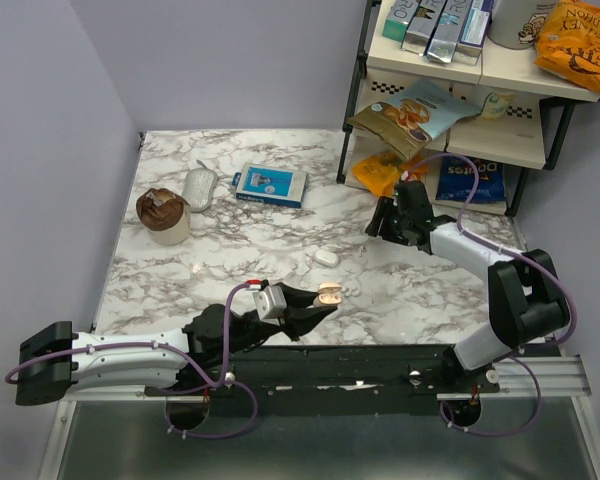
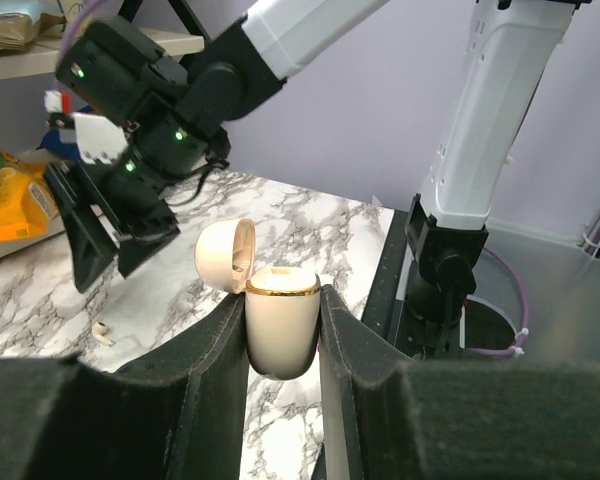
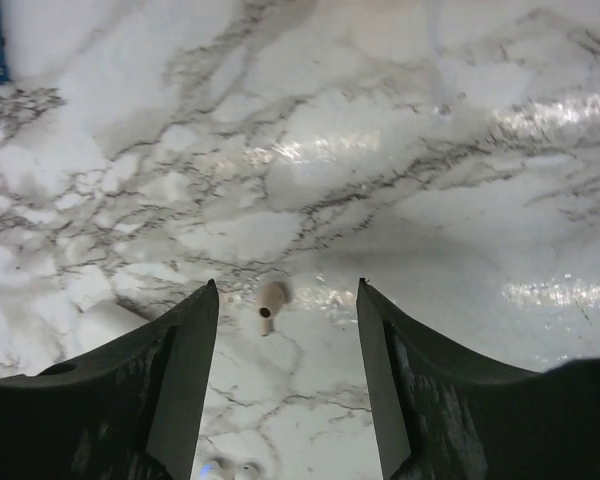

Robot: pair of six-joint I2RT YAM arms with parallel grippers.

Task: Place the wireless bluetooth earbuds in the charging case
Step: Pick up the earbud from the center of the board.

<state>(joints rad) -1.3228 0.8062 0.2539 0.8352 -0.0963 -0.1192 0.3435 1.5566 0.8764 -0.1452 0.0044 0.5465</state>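
Left gripper [image 2: 280,300] grips open charging case [image 2: 278,338]; earbud [image 3: 271,303] outside.

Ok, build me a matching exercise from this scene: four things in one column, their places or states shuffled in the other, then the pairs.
Things:
1. case
2. earbud
3. blue box
4. right gripper

Places or states:
A. fingers apart, nothing held
B. flat at the far side, beside the grey pouch-like thing
C. clamped in the left gripper, lid open
D. lying on the table under the right gripper

Pairs: 1-C, 2-D, 3-B, 4-A
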